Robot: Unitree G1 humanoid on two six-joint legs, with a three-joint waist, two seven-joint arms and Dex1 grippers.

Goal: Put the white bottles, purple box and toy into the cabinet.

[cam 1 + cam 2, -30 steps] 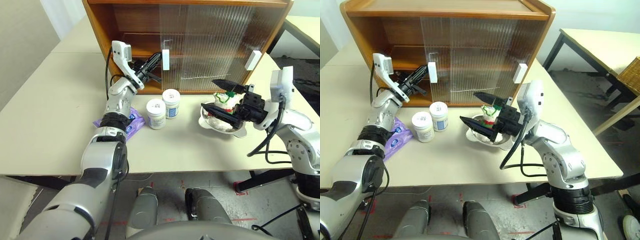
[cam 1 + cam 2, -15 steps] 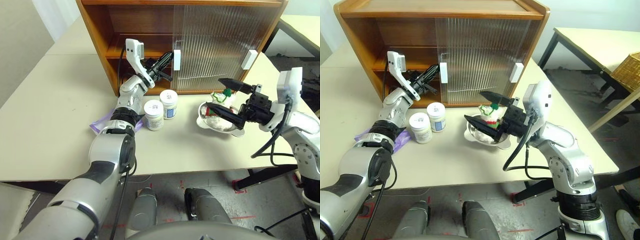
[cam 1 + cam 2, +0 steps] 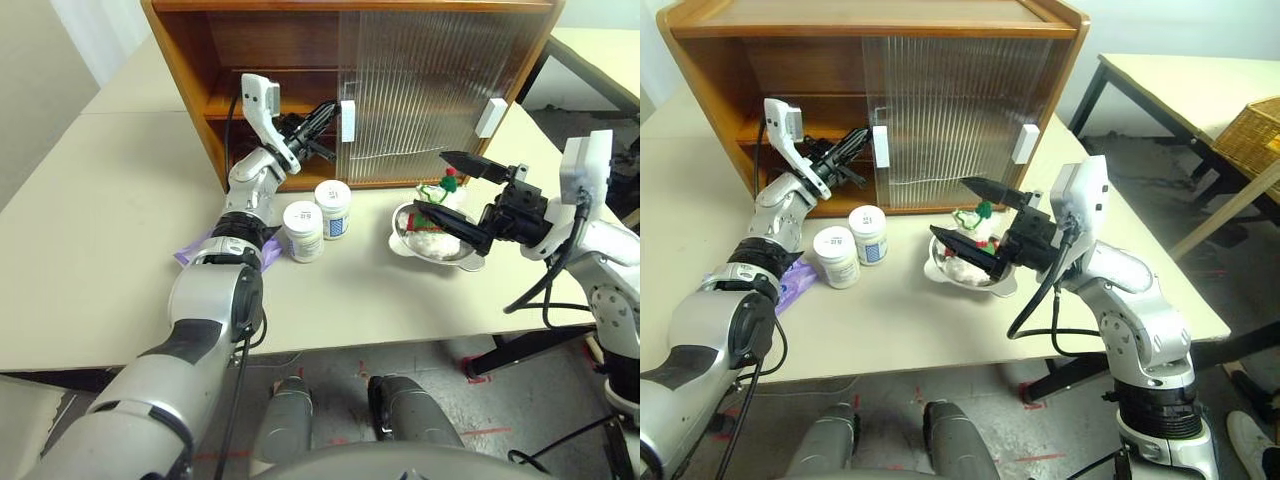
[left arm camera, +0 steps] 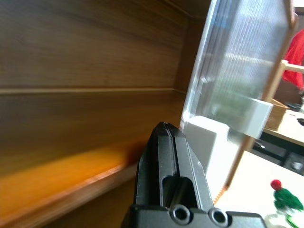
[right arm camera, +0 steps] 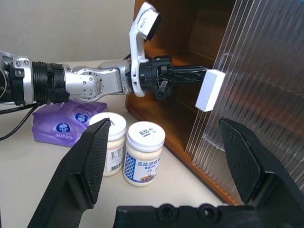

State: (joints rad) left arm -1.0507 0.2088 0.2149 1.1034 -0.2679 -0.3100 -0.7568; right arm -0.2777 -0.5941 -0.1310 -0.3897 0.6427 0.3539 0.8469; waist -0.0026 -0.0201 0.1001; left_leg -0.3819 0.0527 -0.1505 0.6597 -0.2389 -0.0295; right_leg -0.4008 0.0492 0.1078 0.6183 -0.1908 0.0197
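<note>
Left hand (image 3: 325, 117), fingers together, presses beside the door handle (image 3: 348, 121); it could slip off sideways.

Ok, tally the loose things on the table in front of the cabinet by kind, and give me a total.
Short white plastic jars with blue-printed labels: 2
Soft lavender-purple plastic-wrapped pack: 1
Small white plush toy with red-and-green hat: 1
Shallow steel bowl: 1
Total: 5

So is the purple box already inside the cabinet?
No, the purple box lies on the table beside the two white bottles, outside the cabinet.
</note>
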